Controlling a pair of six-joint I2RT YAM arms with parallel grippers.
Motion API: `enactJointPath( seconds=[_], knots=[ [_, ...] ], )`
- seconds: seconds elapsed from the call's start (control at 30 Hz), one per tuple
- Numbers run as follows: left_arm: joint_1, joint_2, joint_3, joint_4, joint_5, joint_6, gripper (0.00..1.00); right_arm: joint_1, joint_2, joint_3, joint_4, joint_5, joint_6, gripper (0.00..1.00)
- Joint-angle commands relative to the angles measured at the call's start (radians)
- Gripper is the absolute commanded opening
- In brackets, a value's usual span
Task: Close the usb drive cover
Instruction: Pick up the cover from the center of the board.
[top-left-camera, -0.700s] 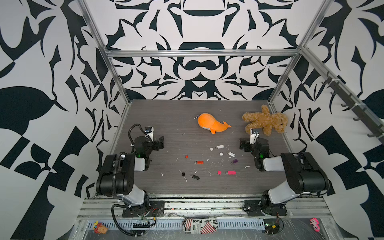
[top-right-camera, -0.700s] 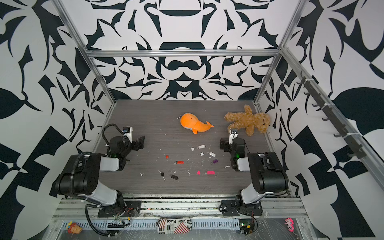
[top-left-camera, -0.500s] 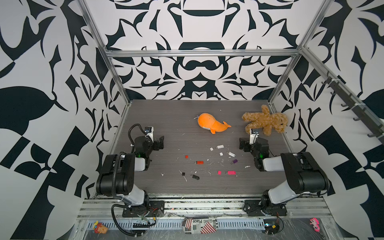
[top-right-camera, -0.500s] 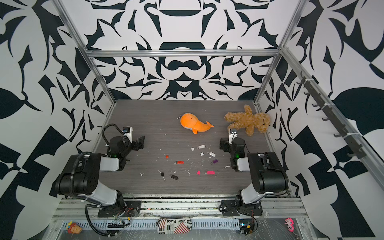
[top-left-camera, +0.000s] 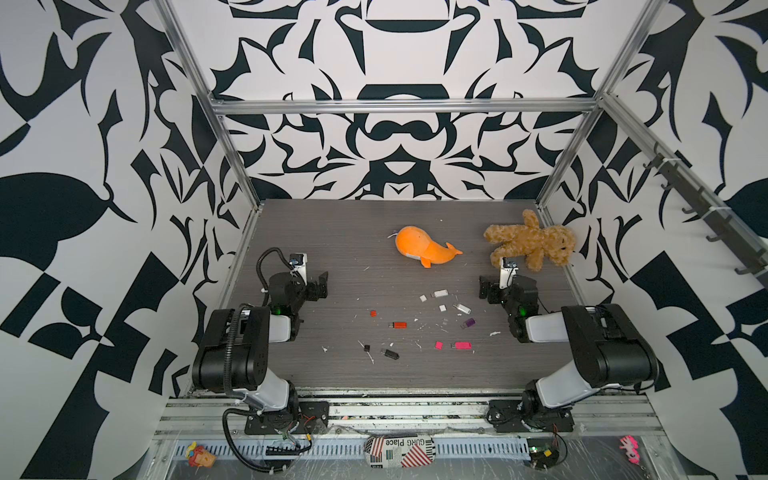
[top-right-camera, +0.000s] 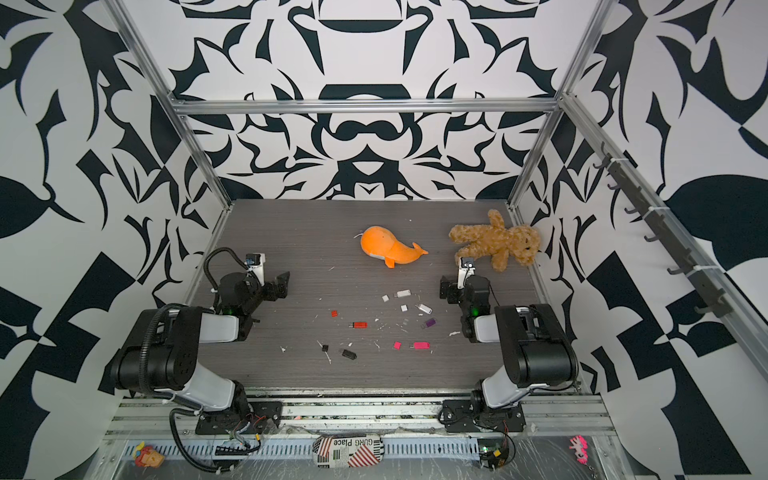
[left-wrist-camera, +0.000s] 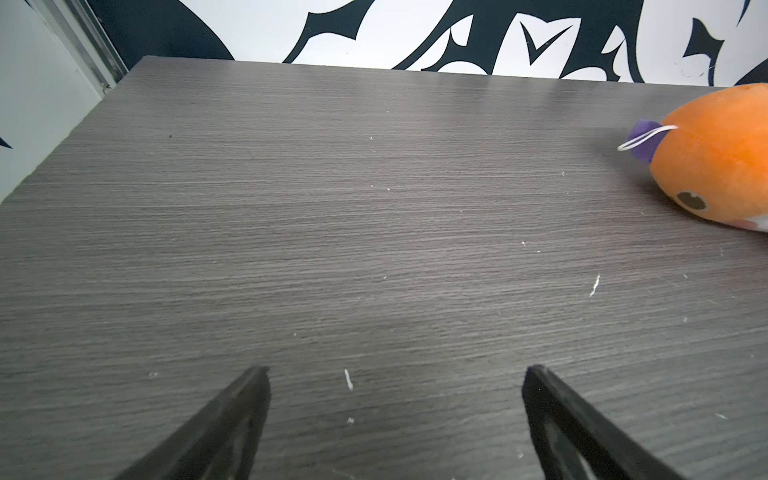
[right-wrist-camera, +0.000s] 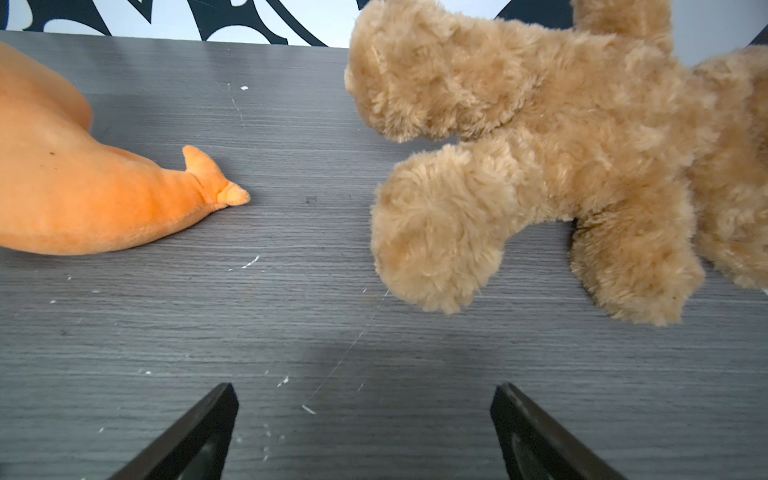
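Both arms are found folded low at the near corners of the surface (top-left-camera: 332, 224), with the wrists directed toward the far wall. The left gripper (left-wrist-camera: 395, 374) is held just above the surface near its left edge, jaws spread wide with nothing between them. The right gripper (right-wrist-camera: 363, 390) is likewise spread wide and empty, near the right edge.

A broad bare stretch of surface is noted ahead of the left gripper, reaching to the back wall. Ahead of the right gripper the way is narrowed by the teddy bear (right-wrist-camera: 540, 166), whose paws lie close in front. The orange whale plush (top-left-camera: 424, 249) is set at the far middle.

The task items are scattered over the middle of the surface, between the grippers and apart from both. A red usb drive (top-left-camera: 400, 324) is seen with a red cover (top-left-camera: 373, 313) lying separate. A black usb drive (top-left-camera: 390, 353) lies near a black cover (top-left-camera: 366, 347), and a pink usb drive (top-left-camera: 462, 345) beside a pink cover (top-left-camera: 438, 345). White debris (top-left-camera: 494, 333) is strewn among them.
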Motion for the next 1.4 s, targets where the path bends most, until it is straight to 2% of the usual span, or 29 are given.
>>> enactJointPath(
  seconds=[0.0, 0.23, 0.4, 0.5, 0.6, 0.67, 0.73, 0.83, 0.9, 0.97, 1.1, 1.23, 1.37],
  knots=[
    [0.003, 0.011, 0.019, 0.027, 0.009, -0.012, 0.99, 0.004, -0.006, 0.021, 0.043, 0.012, -0.005, 0.99],
    [0.004, 0.009, 0.018, 0.027, 0.008, -0.010, 0.99, 0.004, -0.006, 0.019, 0.047, 0.011, -0.005, 0.99],
    [0.002, 0.006, 0.006, 0.051, -0.013, -0.015, 0.99, 0.004, -0.035, 0.023, 0.023, -0.026, -0.024, 0.90],
    [0.001, -0.063, -0.003, 0.011, -0.099, -0.041, 0.99, 0.005, -0.138, 0.050, -0.112, -0.040, -0.026, 0.86],
    [-0.028, -0.154, 0.023, -0.118, -0.132, -0.023, 0.99, 0.005, -0.253, 0.084, -0.259, -0.174, -0.083, 0.80],
    [-0.062, -0.201, 0.071, -0.231, -0.161, 0.007, 0.99, 0.011, -0.312, 0.139, -0.415, -0.320, -0.211, 0.72],
    [-0.095, -0.232, 0.116, -0.306, -0.159, 0.023, 0.99, 0.026, -0.345, 0.235, -0.633, -0.387, -0.315, 0.71],
    [-0.116, -0.264, 0.177, -0.359, -0.061, -0.041, 0.99, 0.062, -0.362, 0.379, -0.960, -0.479, -0.529, 0.66],
    [-0.143, -0.265, 0.227, -0.405, 0.013, -0.061, 1.00, 0.103, -0.361, 0.455, -1.165, -0.508, -0.711, 0.65],
    [-0.198, -0.258, 0.270, -0.447, 0.027, -0.052, 0.95, 0.156, -0.343, 0.512, -1.351, -0.454, -0.834, 0.63],
    [-0.260, -0.222, 0.332, -0.483, 0.118, -0.072, 0.88, 0.254, -0.312, 0.546, -1.522, -0.403, -0.887, 0.60],
    [-0.292, -0.177, 0.364, -0.481, 0.188, -0.092, 0.71, 0.338, -0.324, 0.492, -1.517, -0.434, -0.843, 0.59],
    [-0.332, -0.173, 0.360, -0.476, 0.189, -0.072, 0.68, 0.417, -0.333, 0.454, -1.511, -0.425, -0.806, 0.58]
  ],
)
